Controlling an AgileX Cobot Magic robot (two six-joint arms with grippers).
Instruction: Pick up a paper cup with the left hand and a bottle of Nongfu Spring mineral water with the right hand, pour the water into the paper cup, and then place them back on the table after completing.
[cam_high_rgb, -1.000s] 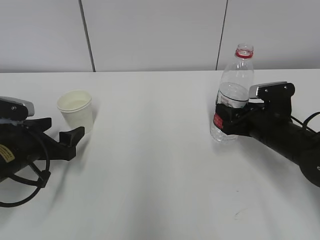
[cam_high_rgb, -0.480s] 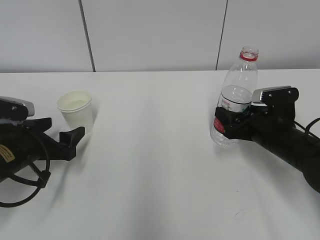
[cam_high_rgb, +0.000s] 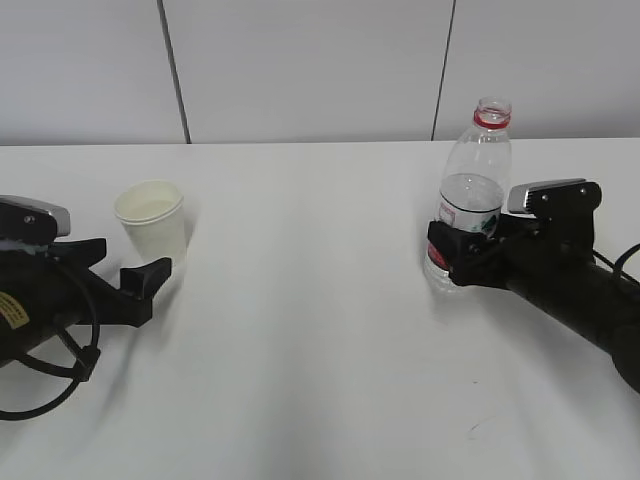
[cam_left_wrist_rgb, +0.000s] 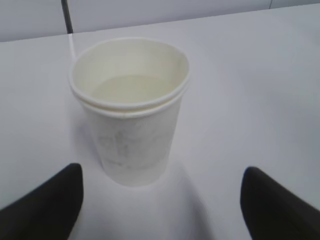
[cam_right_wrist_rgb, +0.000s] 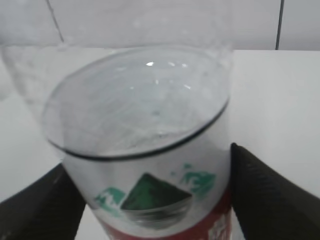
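The paper cup (cam_high_rgb: 152, 220) stands upright on the white table (cam_high_rgb: 320, 340) at the left, with clear water (cam_left_wrist_rgb: 127, 89) in it. My left gripper (cam_high_rgb: 135, 262) is open just in front of the cup and does not touch it; in the left wrist view (cam_left_wrist_rgb: 160, 200) its black fingertips (cam_left_wrist_rgb: 47, 200) flank the space below the cup (cam_left_wrist_rgb: 130, 115). The Nongfu Spring bottle (cam_high_rgb: 470, 190), uncapped and about half full, stands upright at the right. My right gripper (cam_high_rgb: 455, 250) is open round its labelled lower part (cam_right_wrist_rgb: 150, 190), the fingers (cam_right_wrist_rgb: 265, 200) on both sides.
A small dark scuff mark (cam_high_rgb: 480, 425) lies on the table near the front right. A grey panelled wall (cam_high_rgb: 300, 70) rises behind the table's far edge. Black cables loop beside the left arm (cam_high_rgb: 40, 370).
The bottle has stayed upright on the table, and the right gripper has opened wider round it. The left gripper has stayed open near the cup, barely shifting.
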